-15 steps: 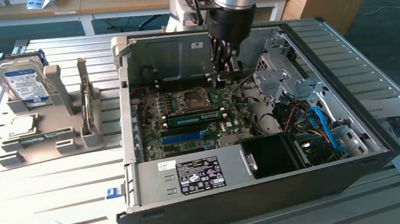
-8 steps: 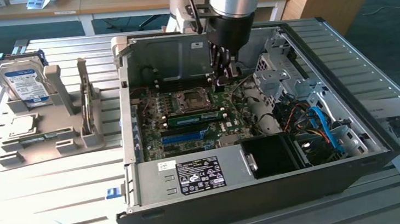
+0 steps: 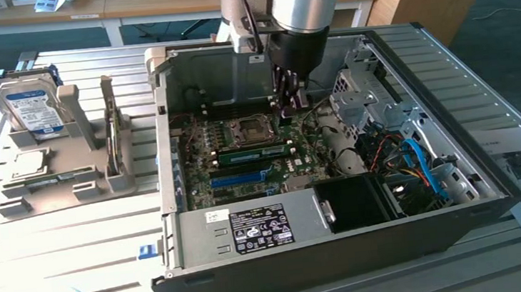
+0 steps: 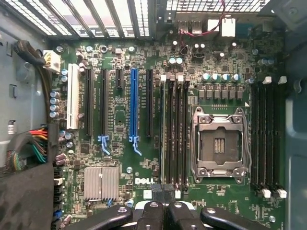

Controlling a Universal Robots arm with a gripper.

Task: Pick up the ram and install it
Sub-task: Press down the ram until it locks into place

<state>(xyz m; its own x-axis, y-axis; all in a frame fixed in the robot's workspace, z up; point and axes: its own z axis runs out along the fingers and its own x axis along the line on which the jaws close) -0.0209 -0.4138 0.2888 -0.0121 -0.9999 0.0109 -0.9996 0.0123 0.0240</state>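
Exterior view: an open desktop computer case (image 3: 495,195) lies on its side on a slatted metal table (image 3: 77,228), with the motherboard (image 3: 197,177) facing up. The robot arm reaches down into the case from above. Its gripper (image 3: 290,104) hangs just over the board, beside the empty processor socket (image 3: 244,129), towards the exterior view's right. The ram (image 3: 252,154), a long green stick, stands on edge in a memory slot between the socket and a blue expansion slot (image 3: 240,179). The gripper sits above the end of the ram that is towards the exterior view's right. Whether the two touch cannot be told.

On the exterior view's left, well apart from the case, a grey holder (image 3: 83,184) carries an upright hard drive (image 3: 32,107) and a small square processor chip (image 3: 28,163).

Wrist view: the camera looks straight down at the motherboard. The gripper (image 4: 163,211) has its dark fingers (image 4: 151,213) pressed together, closed, with nothing seen held between them. They sit over one end of a bank of four black memory slots (image 4: 184,134), where the ram (image 4: 166,134) shows edge-on as a thin line.
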